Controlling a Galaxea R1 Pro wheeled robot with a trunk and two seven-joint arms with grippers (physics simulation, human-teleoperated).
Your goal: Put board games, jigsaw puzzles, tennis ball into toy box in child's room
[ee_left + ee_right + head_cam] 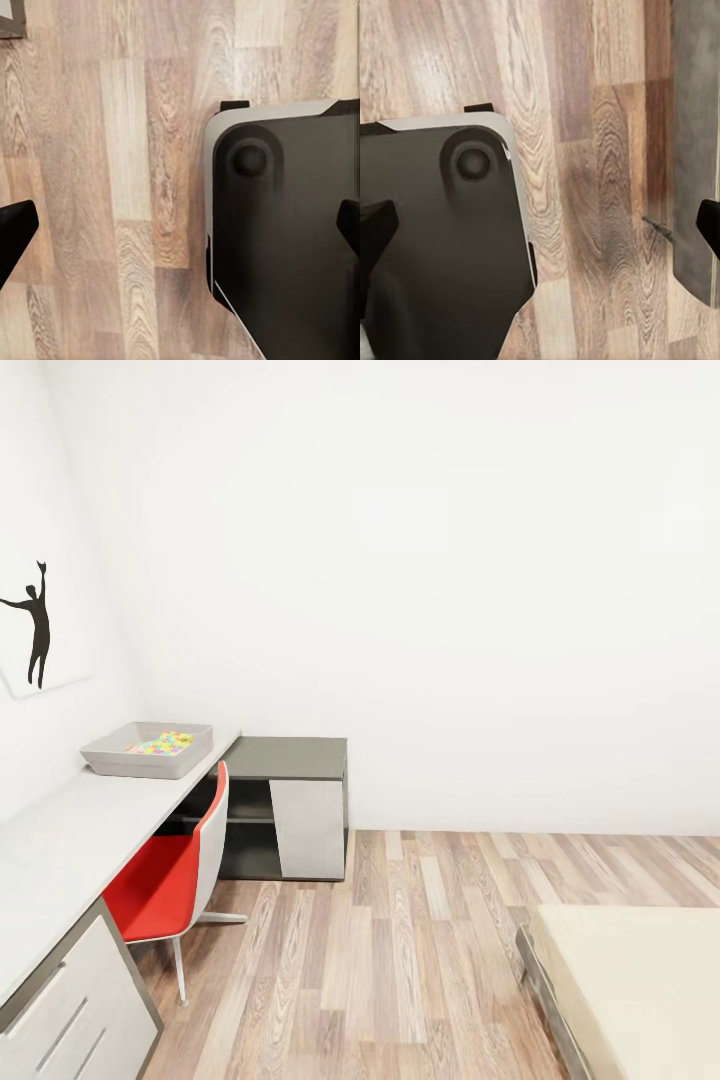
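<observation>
At the left of the head view the toy box [146, 749] sits on the far end of the table [60, 840], with a jigsaw puzzle [162, 743] already lying inside; a corner of the bed [630, 980] shows at the lower right. Both the left gripper [180, 229] and the right gripper [540, 225] hang over the floor [420, 950] with jaws wide apart, holding nothing. The red chair [175, 870] tucked beside the table could snag the base as it drives in.

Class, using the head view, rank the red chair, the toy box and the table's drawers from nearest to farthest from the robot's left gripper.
The left gripper hangs low beside the robot's base.
1. Drawers, under the table's near end, at the left.
2. Red chair, at the table's middle.
3. Toy box, on the table's far end.
</observation>
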